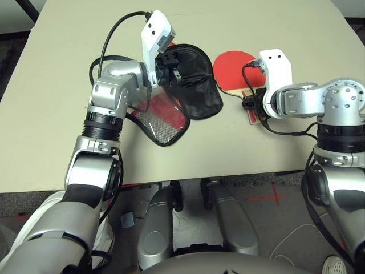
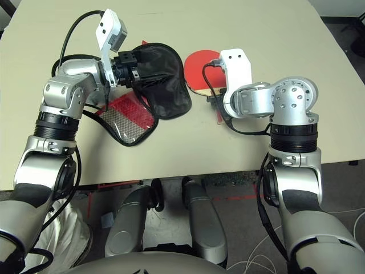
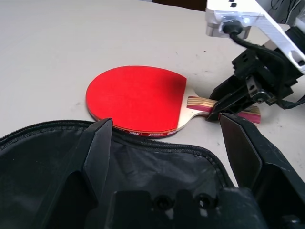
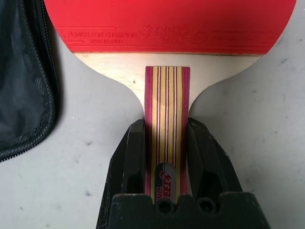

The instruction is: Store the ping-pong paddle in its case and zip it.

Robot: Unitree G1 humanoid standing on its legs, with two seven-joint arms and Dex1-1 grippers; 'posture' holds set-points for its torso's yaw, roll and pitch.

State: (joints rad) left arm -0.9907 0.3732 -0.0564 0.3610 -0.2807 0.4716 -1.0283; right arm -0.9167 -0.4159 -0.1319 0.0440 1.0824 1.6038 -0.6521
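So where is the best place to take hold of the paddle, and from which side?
By the wooden handle, coming from its free end. The paddle lies flat, handle pointing away from the case, so fingers can slide along both sides. The right gripper sits there.

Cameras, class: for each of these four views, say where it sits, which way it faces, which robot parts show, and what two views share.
Left eye view: on the head, facing down at the table; both forearms show.
Right eye view: beside it, same scene.
Left wrist view: on the left arm, looking over the open case toward the paddle; open left gripper, plus the right gripper.
Right wrist view: on the right arm, looking along the paddle handle between its jaws.
Shared: both wrist views show paddle and case.
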